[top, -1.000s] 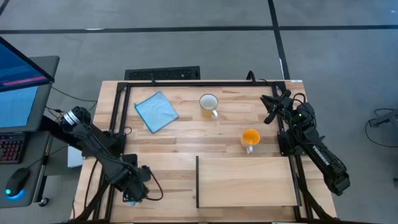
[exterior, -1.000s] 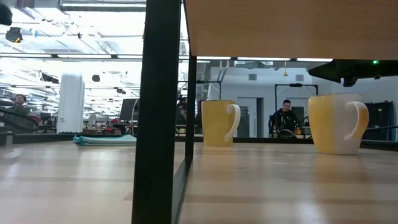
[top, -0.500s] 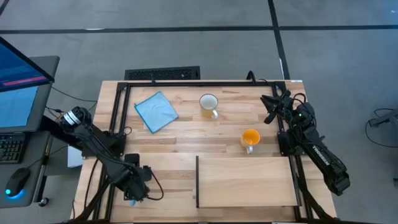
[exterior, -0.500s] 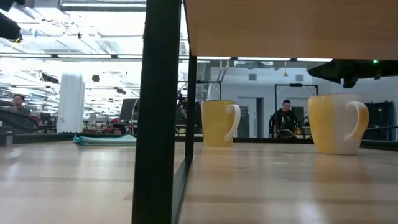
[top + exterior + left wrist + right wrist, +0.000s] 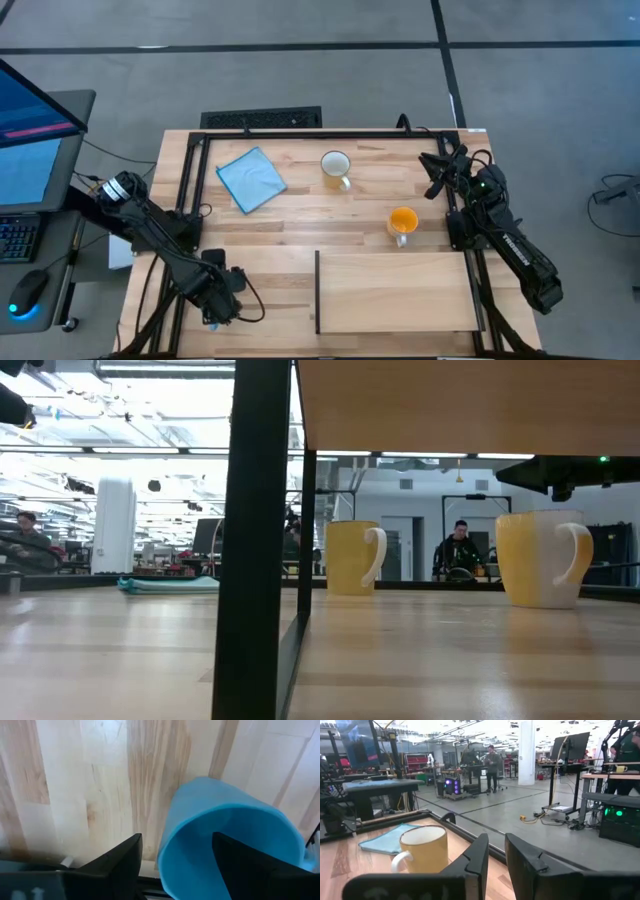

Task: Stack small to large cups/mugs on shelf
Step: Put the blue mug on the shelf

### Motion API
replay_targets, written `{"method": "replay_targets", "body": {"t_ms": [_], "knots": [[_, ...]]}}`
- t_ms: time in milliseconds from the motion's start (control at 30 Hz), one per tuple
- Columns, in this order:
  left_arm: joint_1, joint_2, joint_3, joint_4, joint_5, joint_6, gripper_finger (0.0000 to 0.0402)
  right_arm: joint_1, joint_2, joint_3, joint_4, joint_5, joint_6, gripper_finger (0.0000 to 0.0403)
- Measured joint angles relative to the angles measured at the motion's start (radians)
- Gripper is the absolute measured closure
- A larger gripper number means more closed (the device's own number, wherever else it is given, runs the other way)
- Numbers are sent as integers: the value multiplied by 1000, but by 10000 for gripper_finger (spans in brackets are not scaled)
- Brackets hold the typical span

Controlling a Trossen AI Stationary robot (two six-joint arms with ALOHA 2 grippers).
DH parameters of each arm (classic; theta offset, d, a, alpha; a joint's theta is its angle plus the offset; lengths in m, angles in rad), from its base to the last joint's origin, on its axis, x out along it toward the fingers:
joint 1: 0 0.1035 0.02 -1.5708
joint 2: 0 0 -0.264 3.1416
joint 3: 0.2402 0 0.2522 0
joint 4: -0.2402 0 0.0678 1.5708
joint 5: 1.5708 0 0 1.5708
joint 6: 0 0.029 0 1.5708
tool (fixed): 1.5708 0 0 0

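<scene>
Left arm on the small blue mug, barely moved

Your left gripper (image 5: pixel 172 865) has crept slightly along the table's near-left edge, fingers spread around the small light-blue plastic mug (image 5: pixel 230 845); no lift yet. The mug's long axis and mouth tilt toward the wrist camera. Your right gripper (image 5: pixel 492 857) waits, fingers narrowly apart.

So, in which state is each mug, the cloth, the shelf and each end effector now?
light-blue mug: its wall is between open fingers
orange mug: upright on the table
white mug: upright on the table
shelf: holds no mug
blue cloth: lying flat
left end effector: open, astride the mug wall
right end effector: slightly open, empty
</scene>
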Motion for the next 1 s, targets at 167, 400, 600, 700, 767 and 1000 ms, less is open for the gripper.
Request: {"method": "replay_targets", "body": {"t_ms": [167,400,600,700,767,1000], "knots": [[-1,12,0,25,34,-13,190,0,0,0,0,0,0,317],[-3,12,-1,29,-10,-50,258,0,0,0,0,0,0,317],[-3,12,-1,27,-10,-46,301,0,0,0,0,0,0,317],[-3,12,-1,24,-10,-46,312,0,0,0,0,0,0,317],[-3,12,-1,19,-10,-38,317,0,0,0,0,0,0,317],[-3,12,-93,108,72,-14,332,0,0,0,0,0,0,317]]}}
